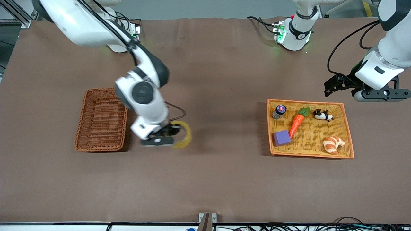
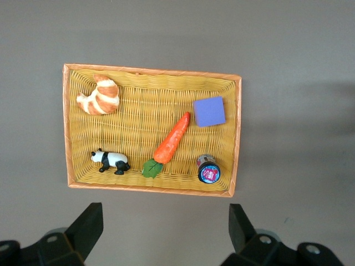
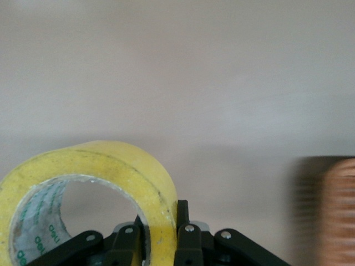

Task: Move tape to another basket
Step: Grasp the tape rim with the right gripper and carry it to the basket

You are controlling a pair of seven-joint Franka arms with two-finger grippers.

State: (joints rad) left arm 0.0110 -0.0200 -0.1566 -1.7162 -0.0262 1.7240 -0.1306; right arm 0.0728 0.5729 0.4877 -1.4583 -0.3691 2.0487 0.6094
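My right gripper (image 1: 175, 132) is shut on the wall of the yellowish tape roll (image 1: 184, 134) and holds it in the air over bare table, just beside the reddish-brown wicker basket (image 1: 102, 120). In the right wrist view the tape (image 3: 105, 166) stands on edge, pinched between my fingers, with the basket (image 3: 333, 210) blurred at the edge. My left gripper (image 1: 335, 86) is open and empty, up in the air near the orange-yellow tray (image 1: 348, 134); the left arm waits. The left wrist view shows its open gripper (image 2: 165, 230) beside the tray (image 2: 237, 138).
The tray holds a carrot (image 1: 297, 122), a purple block (image 1: 281, 138), a croissant (image 1: 333, 144), a panda figure (image 1: 322, 115) and a small jar (image 1: 279, 111). The wicker basket holds nothing that I can see.
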